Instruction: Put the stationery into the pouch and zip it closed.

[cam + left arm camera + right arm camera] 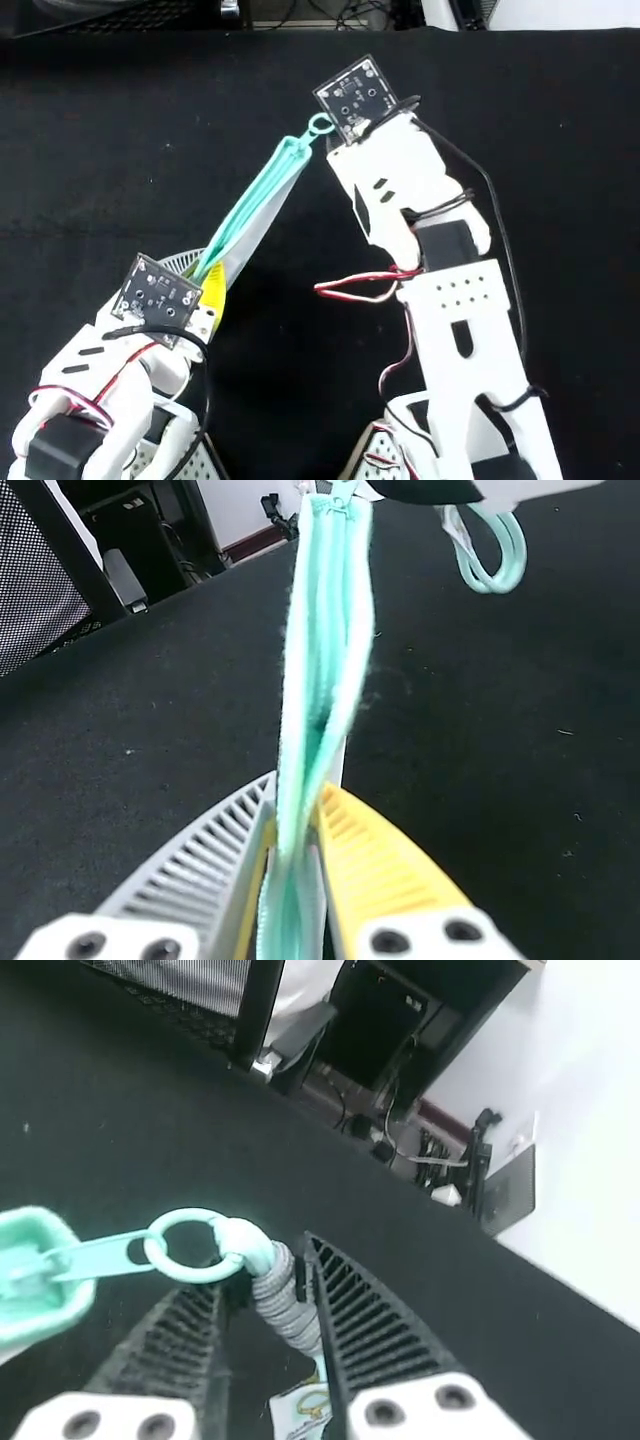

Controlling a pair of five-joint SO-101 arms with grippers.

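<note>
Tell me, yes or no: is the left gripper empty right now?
No, the left gripper has its fingers closed on one end of the mint-green pouch, as the left wrist view shows.

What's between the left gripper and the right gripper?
The mint-green pouch spans it in the high view, one end clamped in the left gripper, its zipper pull cord in the right gripper.

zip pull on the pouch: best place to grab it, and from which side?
I'd grip the cord knotted to the pull's ring, coming end-on from beyond the pouch, in line with the zip. The flat tab is thin; the cord is thicker and trails off that way.
</note>
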